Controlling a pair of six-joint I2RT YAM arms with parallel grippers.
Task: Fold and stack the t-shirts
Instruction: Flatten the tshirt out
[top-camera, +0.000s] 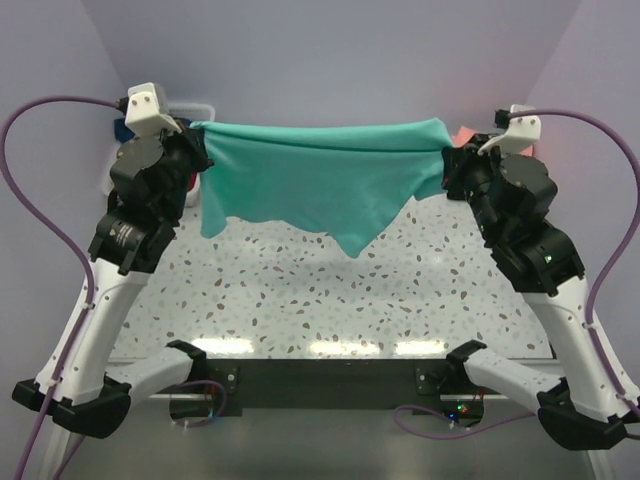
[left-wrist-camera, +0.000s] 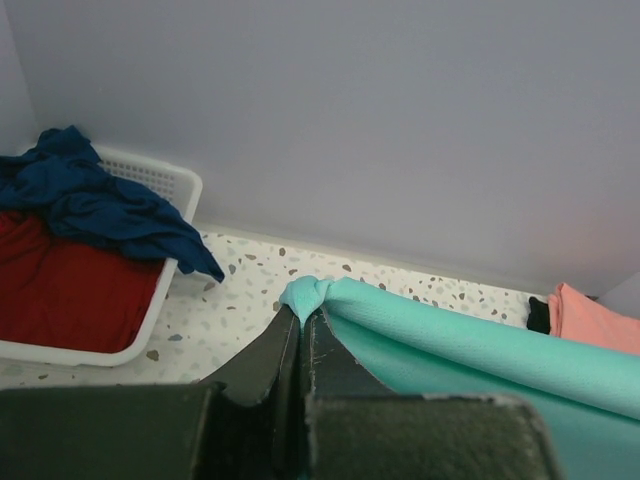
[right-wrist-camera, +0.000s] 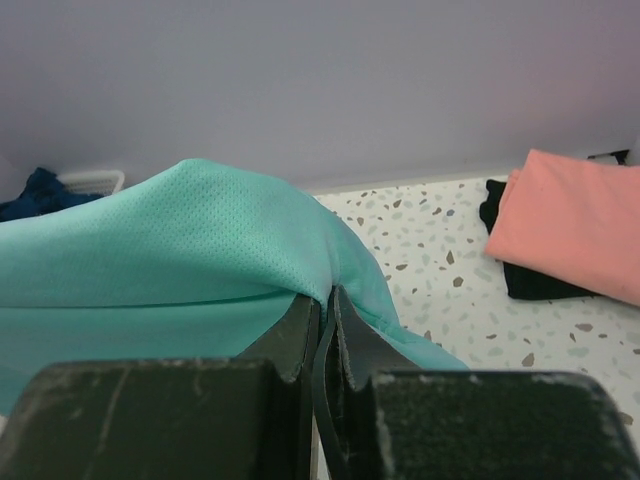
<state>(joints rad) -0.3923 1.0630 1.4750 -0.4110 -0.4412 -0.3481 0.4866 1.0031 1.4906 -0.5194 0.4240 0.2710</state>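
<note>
Hanging high over the far half of the table (top-camera: 300, 290), the turquoise t-shirt (top-camera: 320, 175) is spread wide between both arms! The left pincer (top-camera: 197, 143), up at ten o'clock in the overhead view, is clamped on one top corner, and its wrist camera shows a small knot of teal cloth bunched right at the fingertips. Over at two o'clock, the right pincer (top-camera: 452, 152) is pressed together on the other top corner, with cloth draping over its dark fingers and falling away on both sides. The upper edge runs nearly level from grip to grip. The lower edge hangs ragged, its longest point dipping at about five o'clock on the cloth, and it looks clear of the speckled surface.

Behind the left arm at ten o'clock sits a white tub (left-wrist-camera: 170, 185), close to the back wall. A red t-shirt (left-wrist-camera: 60, 290) lies inside it, and a navy t-shirt (left-wrist-camera: 90, 205) is crumpled on top, one end spilling over the rim onto the table. At two o'clock a salmon-pink t-shirt (right-wrist-camera: 570, 220) lies folded on a black t-shirt (right-wrist-camera: 520, 280), the black peeking out at its eight o'clock side.
</note>
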